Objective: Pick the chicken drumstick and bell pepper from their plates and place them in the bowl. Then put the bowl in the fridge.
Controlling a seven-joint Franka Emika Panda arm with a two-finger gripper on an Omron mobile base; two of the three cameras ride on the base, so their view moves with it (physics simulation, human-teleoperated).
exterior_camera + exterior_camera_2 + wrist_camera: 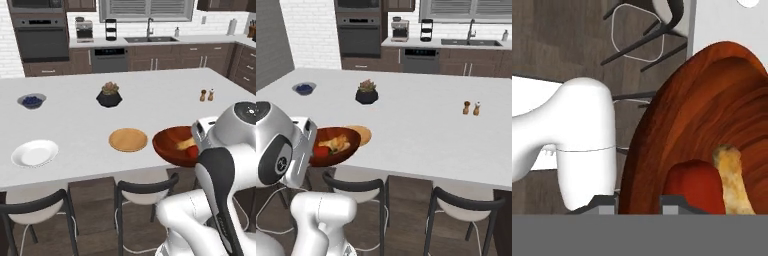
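Two foods in bowl [677, 125] | tool [640, 202] clamped on bowl rim | bowl overhangs counter [150, 100] edge

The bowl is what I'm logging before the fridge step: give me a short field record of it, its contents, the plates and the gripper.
bowl: held at the island's near edge
contents: bell pepper, chicken drumstick
white plate: bare
wooden plate: bare
gripper: shut on bowl rim
fridge step: not yet done
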